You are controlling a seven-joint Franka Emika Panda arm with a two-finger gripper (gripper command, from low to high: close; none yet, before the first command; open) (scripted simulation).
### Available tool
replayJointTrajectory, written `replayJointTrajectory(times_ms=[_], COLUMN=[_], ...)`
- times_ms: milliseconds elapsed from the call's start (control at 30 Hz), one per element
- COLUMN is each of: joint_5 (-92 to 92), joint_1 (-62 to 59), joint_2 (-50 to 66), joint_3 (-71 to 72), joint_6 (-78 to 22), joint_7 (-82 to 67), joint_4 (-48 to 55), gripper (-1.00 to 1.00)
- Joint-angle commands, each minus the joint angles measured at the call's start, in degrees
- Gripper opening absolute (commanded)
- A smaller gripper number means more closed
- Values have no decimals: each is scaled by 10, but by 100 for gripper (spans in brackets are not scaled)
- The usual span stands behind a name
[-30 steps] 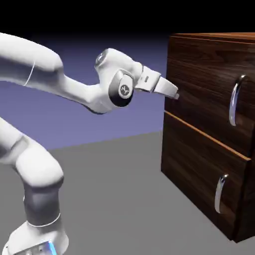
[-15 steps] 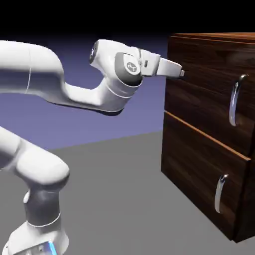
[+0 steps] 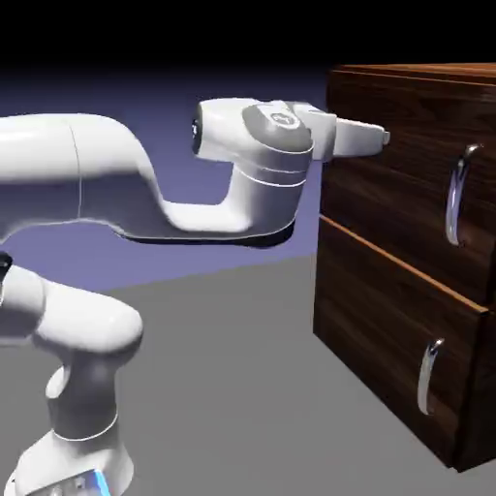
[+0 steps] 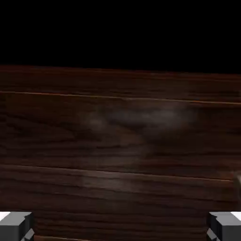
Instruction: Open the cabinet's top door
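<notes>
The dark walnut cabinet [image 3: 387, 79] stands at the right of the exterior view. Its top door [image 3: 392, 208] is flush and carries a long curved silver handle [image 3: 457, 194] near its right edge. My gripper [image 3: 383, 139] points level at the door's upper left part, well left of the handle and slightly above its top end. In the hand view, dark wood grain of the top door [image 4: 120, 141] fills the picture below a black background. My grey fingertips [image 4: 16, 226] sit far apart at the two bottom corners, so the gripper [image 4: 120, 228] is open with nothing in it.
Below the top door is the lower panel [image 3: 373, 349] with a shorter silver handle [image 3: 427, 376]. A thin orange seam [image 3: 397, 263] separates the two panels. The grey floor [image 3: 232, 387] stretches between my arm's base and the cabinet.
My hand has risen and swung right, from beside the cabinet's left edge to in front of the top door's upper left part. The wrist has rolled. The door has not moved.
</notes>
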Motion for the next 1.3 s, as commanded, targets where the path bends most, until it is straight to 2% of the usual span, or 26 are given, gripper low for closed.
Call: replayJointTrajectory(times_ms=[0,533,600,767,800,1267], joint_5=[-25,-424,-429,-431,-431,-337], joint_1=[9,158,160,260,260,-10], joint_2=[-4,-72,-73,-55,-55,-53], joint_3=[-11,-186,-188,-239,-239,-59], joint_6=[0,-1,-1,-11,-11,-163], joint_7=[17,286,290,286,286,295], joint_4=[6,101,102,179,179,-70], gripper=[100,100,100,100,-100,-100])
